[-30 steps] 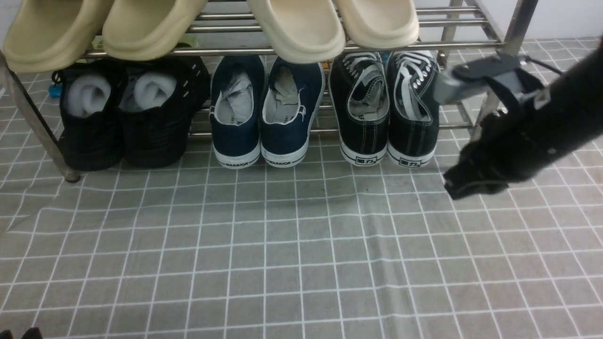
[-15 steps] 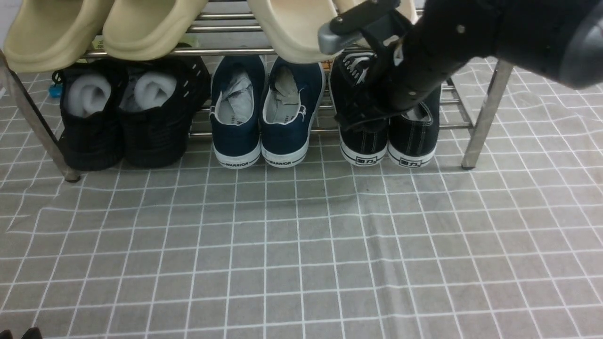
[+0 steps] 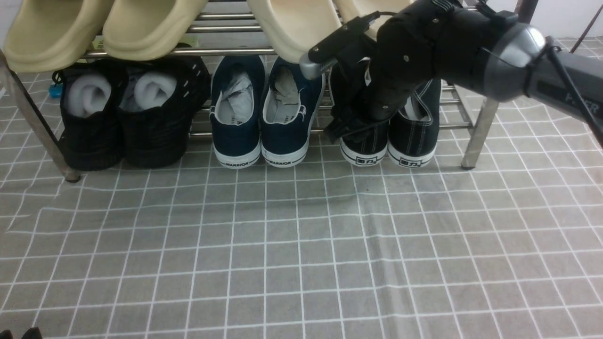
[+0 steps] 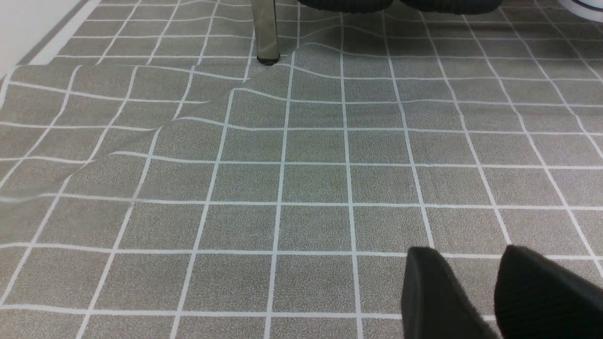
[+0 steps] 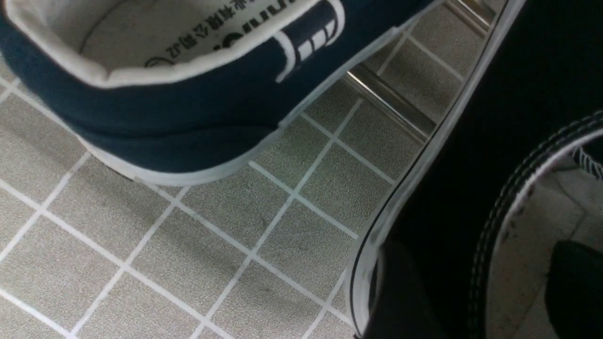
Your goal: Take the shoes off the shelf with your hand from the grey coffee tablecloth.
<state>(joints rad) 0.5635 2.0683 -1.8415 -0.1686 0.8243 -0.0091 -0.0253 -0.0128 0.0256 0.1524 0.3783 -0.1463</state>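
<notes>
The black canvas sneakers [image 3: 414, 141] with white soles stand on the lower tier of the silver tube shelf [image 3: 478, 127], at its right end, heels toward me. My right gripper [image 3: 351, 127] is down at the left shoe of the pair. In the right wrist view that gripper [image 5: 490, 287] is open and straddles the shoe's side wall [image 5: 471, 165]: one finger [image 5: 405, 292] outside, the other inside the opening. My left gripper [image 4: 471, 252] hovers open and empty over the grey grid tablecloth [image 4: 282, 179]. The cloth also fills the front view's foreground [image 3: 301, 245].
Navy sneakers [image 3: 264, 113] stand right beside the black canvas pair; one shows close in the right wrist view [image 5: 165, 117]. All-black knit shoes [image 3: 127, 117] stand at the shelf's left. Beige slippers [image 3: 141, 23] lie on the upper tier. A shelf leg [image 4: 265, 28] stands by cloth wrinkles.
My right arm has swung from beside the shelf's right leg leftward and in over the black canvas pair, and its gripper has come down onto the left shoe. The shoes have not moved.
</notes>
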